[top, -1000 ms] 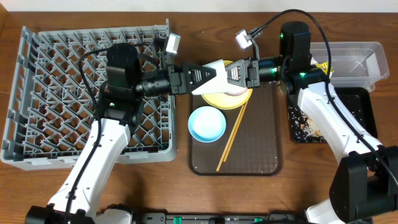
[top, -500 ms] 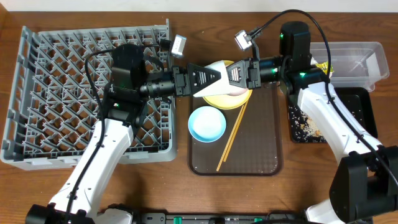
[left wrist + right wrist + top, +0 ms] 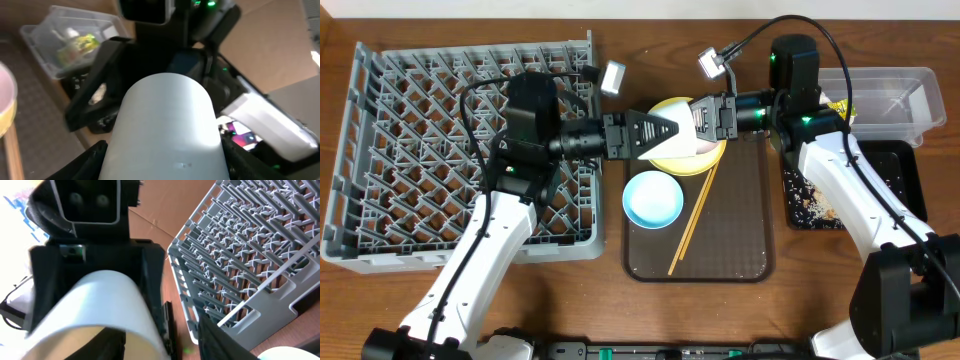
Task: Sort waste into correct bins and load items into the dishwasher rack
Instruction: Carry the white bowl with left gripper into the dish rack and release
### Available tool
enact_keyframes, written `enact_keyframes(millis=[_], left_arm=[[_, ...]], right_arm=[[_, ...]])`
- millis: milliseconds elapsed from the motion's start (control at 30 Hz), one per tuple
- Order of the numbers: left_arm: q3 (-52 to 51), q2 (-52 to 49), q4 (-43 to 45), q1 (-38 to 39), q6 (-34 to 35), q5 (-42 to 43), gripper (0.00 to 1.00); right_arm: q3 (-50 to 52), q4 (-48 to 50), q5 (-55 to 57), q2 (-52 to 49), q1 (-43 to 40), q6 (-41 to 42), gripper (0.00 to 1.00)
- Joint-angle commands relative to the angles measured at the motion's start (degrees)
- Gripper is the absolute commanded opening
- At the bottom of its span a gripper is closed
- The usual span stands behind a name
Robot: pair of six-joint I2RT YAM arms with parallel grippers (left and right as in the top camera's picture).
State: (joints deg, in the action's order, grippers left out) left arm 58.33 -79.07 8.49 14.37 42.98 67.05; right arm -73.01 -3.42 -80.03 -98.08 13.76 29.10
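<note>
A small white cup [image 3: 684, 128] hangs above the yellow plate [image 3: 665, 160] between my two grippers. My right gripper [image 3: 698, 120] is open around its rim, with one finger inside, as the right wrist view shows [image 3: 110, 300]. My left gripper [image 3: 672, 133] is closed on the cup's body [image 3: 165, 130]. A light blue bowl [image 3: 653, 198] and chopsticks [image 3: 695, 215] lie on the brown tray [image 3: 730, 240]. A white bowl [image 3: 705, 148] on the plate is partly hidden. The grey dishwasher rack [image 3: 420, 120] stands at the left.
The clear tub [image 3: 890, 95] at the back right holds the green-and-yellow wrapper [image 3: 840, 108]. The black tub [image 3: 900, 190] in front of it holds rice and crumbs [image 3: 810, 205]. The rack's corner [image 3: 250, 245] is close to my left gripper.
My left gripper has moved right, its fingers closed on the cup. The right arm has stayed where it was, and the cup has moved a little right.
</note>
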Motion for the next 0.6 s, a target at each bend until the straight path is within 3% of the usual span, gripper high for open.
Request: enact_keyframes(millis=[0, 133, 333, 367, 433, 567], left_arm=[[1.0, 0.4, -4.8, -0.4, -9.4, -5.6, 0.47], [1.0, 0.5, -10.7, -3.3, -14.9, -10.5, 0.45], [1.0, 2.1, -11.9, -11.6, -18.2, -11.3, 0.39], [1.0, 2.3, -12.3, -12.5, -18.7, -11.8, 0.39], [1.0, 3.2, -15.7, -15.5, -20.9, -15.2, 0.38], [1.4, 5.7, -26.4, -20.6, -27.5, -25.9, 0.37]], right_arm=[[-0.4, -0.1, -0.7, 0.0, -2.0, -0.4, 0.47], [-0.4, -0.2, -1.3, 0.0, -4.5, -0.4, 0.47], [-0.4, -0.2, -0.3, 0.0, -8.2, -3.1, 0.5], [-0.4, -0.2, 0.2, 0.0, -8.5, -3.8, 0.48], [-0.4, -0.7, 2.5, 0.0, -9.2, -5.7, 0.34], [-0.4, -8.6, 16.2, 0.0, -9.2, -12.5, 0.24]])
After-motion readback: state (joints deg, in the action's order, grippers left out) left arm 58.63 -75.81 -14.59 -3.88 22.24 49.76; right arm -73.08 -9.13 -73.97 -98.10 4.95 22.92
